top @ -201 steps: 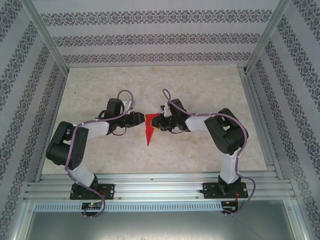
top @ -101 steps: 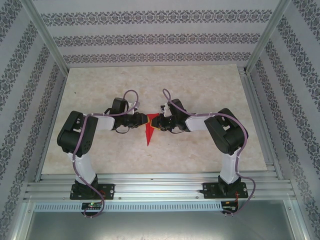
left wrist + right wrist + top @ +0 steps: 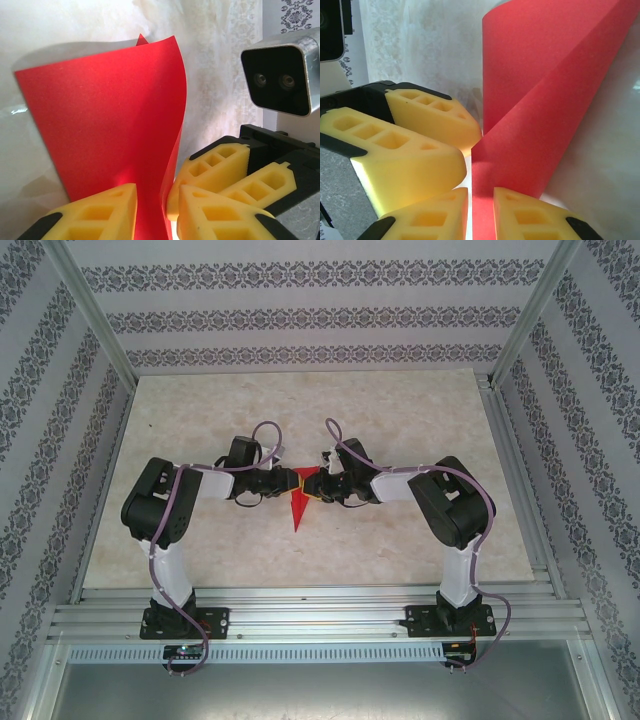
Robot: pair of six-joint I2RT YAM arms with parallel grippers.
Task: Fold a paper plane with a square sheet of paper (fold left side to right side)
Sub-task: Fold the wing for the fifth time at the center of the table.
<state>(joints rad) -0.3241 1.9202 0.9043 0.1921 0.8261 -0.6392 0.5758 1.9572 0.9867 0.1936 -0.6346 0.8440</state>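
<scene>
The paper plane [image 3: 297, 510] is a slim red dart on the table, its tip pointing at the near edge. Both grippers meet nose to nose at its far end. My left gripper [image 3: 287, 483] comes from the left, and in its wrist view a red flap [image 3: 105, 125] stands upright and curved between its yellow jaws [image 3: 156, 192], not yet pinched. My right gripper [image 3: 309, 485] is shut on the paper's other side; its wrist view has a folded red layer [image 3: 545, 90] rising from its jaws [image 3: 481, 192]. The two grippers' fingers [image 3: 215, 162] nearly touch.
The marble-patterned table [image 3: 400, 420] has bare room all round the paper. Aluminium rails [image 3: 320, 605] run along the near edge, and patterned walls with metal posts [image 3: 95, 330] close in the sides and back.
My left arm has lowered its gripper at the paper and moved it slightly to the right, and its jaws have narrowed around the flap. The right gripper and the paper plane have stayed in place.
</scene>
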